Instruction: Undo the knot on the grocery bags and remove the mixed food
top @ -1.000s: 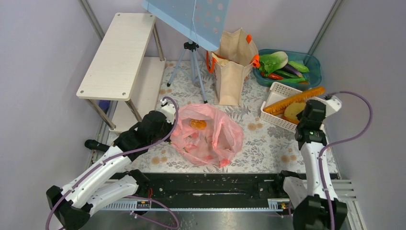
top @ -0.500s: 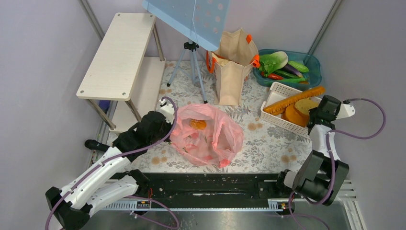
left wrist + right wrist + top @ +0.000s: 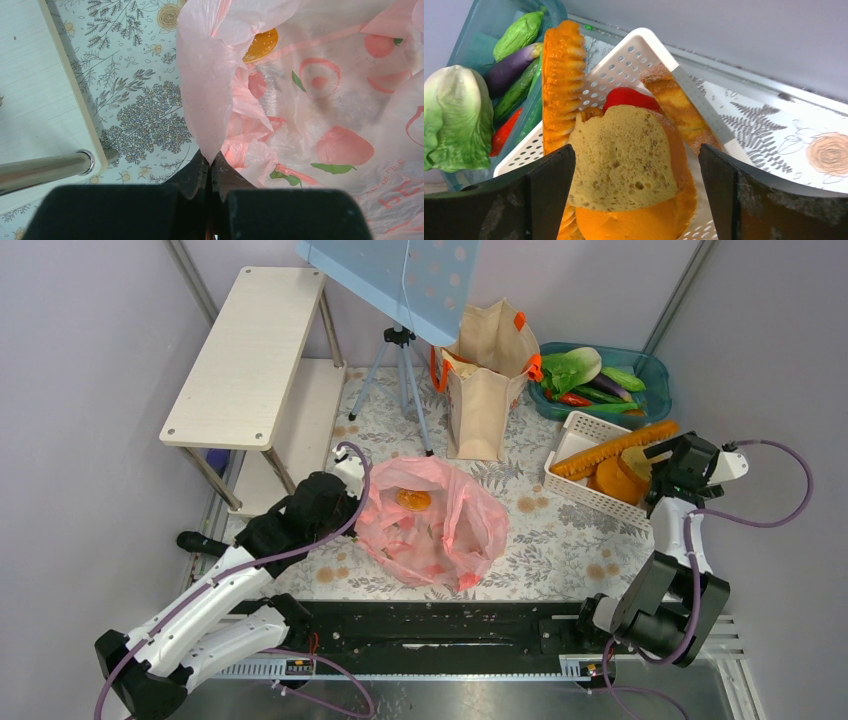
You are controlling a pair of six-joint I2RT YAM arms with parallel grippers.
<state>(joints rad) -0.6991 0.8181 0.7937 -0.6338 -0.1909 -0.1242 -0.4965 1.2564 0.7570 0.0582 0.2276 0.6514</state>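
Pink translucent plastic grocery bag (image 3: 432, 522) printed with peaches lies on our floral tablecloth (image 3: 560, 540), near the table's middle; an orange round food piece (image 3: 260, 44) shows inside its mouth; our left gripper (image 3: 209, 172) has its black fingers pressed together on a fold of the bag's rim; our right gripper (image 3: 636, 190) hangs over the white perforated basket (image 3: 639, 55), jaws spread wide either side of a brown sliced bread piece (image 3: 624, 160); a long orange baguette (image 3: 560, 85) leans beside it; a teal tub (image 3: 650, 370) holds green vegetables.
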